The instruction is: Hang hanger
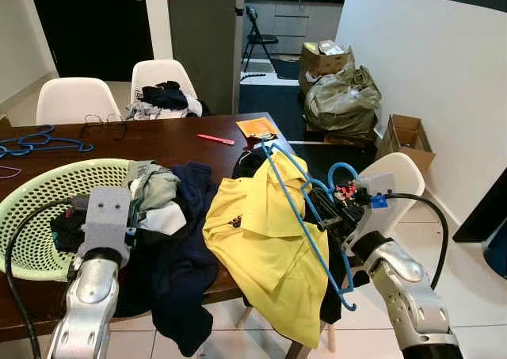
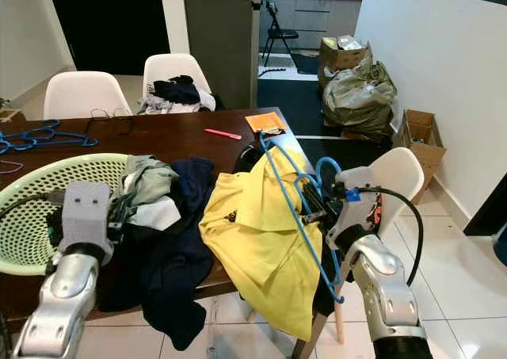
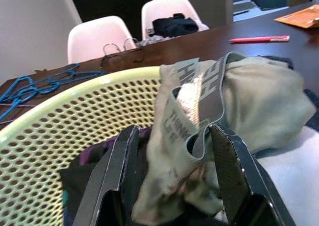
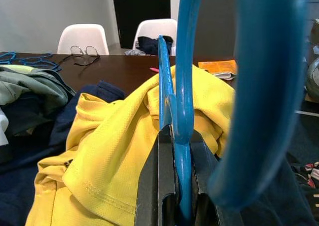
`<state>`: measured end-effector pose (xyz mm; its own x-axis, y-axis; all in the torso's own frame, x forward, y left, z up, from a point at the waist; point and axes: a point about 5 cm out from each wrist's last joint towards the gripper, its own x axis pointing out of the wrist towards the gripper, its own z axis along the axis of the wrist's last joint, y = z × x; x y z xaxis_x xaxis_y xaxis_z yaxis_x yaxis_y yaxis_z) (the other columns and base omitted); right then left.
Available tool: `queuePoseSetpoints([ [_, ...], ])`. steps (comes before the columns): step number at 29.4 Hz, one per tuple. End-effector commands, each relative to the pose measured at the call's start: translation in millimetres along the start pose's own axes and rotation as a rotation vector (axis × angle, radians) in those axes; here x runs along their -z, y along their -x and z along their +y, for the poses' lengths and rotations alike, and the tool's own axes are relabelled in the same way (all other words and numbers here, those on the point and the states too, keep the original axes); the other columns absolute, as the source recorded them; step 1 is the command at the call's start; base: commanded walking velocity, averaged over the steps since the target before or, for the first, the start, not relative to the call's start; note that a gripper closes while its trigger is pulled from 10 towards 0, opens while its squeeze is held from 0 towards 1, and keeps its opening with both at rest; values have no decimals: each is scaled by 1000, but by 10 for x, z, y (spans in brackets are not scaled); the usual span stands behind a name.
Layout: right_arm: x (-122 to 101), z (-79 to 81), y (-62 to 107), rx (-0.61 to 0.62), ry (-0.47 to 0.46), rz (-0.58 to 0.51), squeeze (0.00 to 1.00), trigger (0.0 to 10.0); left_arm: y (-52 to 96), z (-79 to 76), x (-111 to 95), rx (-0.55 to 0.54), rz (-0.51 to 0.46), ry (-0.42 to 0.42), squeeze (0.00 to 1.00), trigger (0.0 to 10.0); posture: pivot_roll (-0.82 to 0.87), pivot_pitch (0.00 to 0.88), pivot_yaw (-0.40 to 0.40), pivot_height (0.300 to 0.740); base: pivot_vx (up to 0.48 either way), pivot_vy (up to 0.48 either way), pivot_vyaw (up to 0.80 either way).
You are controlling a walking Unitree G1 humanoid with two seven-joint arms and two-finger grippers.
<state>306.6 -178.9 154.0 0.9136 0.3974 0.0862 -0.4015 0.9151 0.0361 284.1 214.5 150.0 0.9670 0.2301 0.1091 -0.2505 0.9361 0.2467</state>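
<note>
The right tool (image 4: 178, 206) is pinching a blue hanger (image 1: 305, 208) between its pressed-together fingers, holding it tilted over a yellow shirt (image 1: 265, 240) that drapes off the edge of the dark wooden table (image 1: 174, 141). The left tool (image 3: 174, 186) has its fingers spread around a grey-green garment (image 3: 234, 101) at the rim of a pale green laundry basket (image 1: 40, 189).

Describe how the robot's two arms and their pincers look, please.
Both arms are silver metal with rounded joints. The left pincer and right pincer each have two long flat black fingers. Grey box-shaped wrist housings sit behind them; black cables loop to both, with a small blue connector on the right.
</note>
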Motion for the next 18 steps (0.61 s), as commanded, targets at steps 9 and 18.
queuePoseSetpoints([
  [9, -24, -26, 40, 9, 3, 4, 0, 10000, -12, -83, 97, 29, 40, 32, 0, 8588, -46, 0, -64, 740, 0, 0, 0],
  [18, -21, -32, 47, 13, 4, 4, 0, 10000, -10, -70, 112, 22, 39, 40, 0, 0, -43, 0, -66, 740, 0, 0, 0],
])
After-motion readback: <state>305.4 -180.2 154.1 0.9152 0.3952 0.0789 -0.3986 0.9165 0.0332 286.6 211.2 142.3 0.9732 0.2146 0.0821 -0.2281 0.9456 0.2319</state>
